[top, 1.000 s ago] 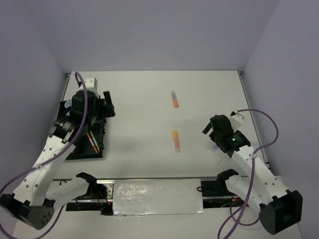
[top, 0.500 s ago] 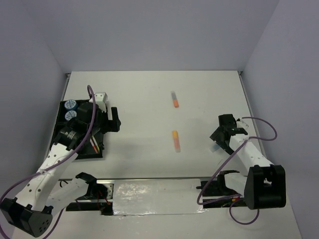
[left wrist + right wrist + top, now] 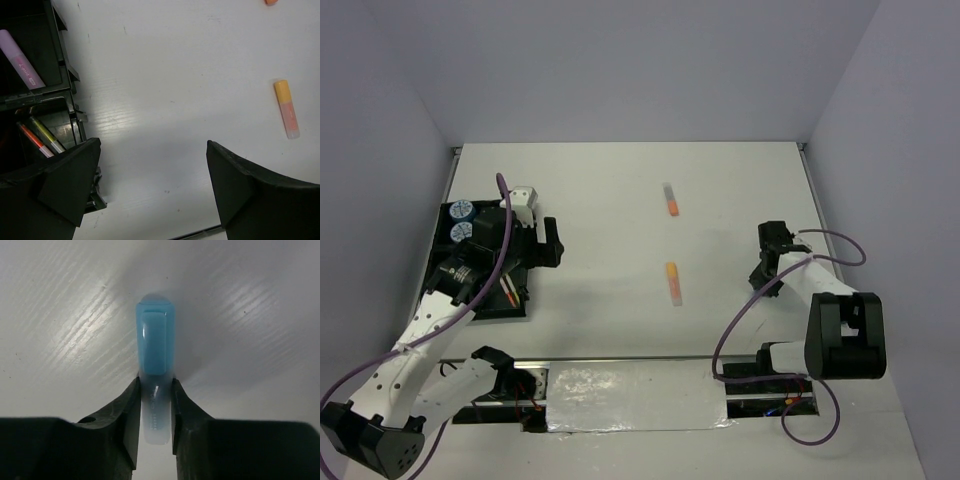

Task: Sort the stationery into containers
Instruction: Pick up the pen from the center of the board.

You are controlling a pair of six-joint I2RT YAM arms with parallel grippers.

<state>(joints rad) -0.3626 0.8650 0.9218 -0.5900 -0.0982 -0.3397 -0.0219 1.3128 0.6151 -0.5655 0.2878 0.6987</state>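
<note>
On the right side of the table my right gripper [image 3: 155,385] [image 3: 767,264] is shut on a light-blue stick [image 3: 155,342] lying on the table; the stick is hidden under the gripper in the top view. My left gripper [image 3: 152,145] [image 3: 548,243] stands open with nothing in it, just right of the black organiser tray [image 3: 488,311] [image 3: 63,65]. The tray holds two blue-white rolls [image 3: 461,221], a lilac stick [image 3: 20,57] and thin orange and yellow pens [image 3: 41,137]. A pink-orange highlighter [image 3: 672,282] [image 3: 286,108] lies mid-table, with a grey-orange stick [image 3: 670,200] beyond it.
A silver taped plate [image 3: 635,395] lies between the arm bases at the near edge. Purple cables [image 3: 840,245] loop beside both arms. Pale walls close in the table at the back and on both sides.
The right gripper's jaws closed onto the light-blue stick as its arm folded in. The left arm drew back off the tray, uncovering the two rolls, then stayed still.
</note>
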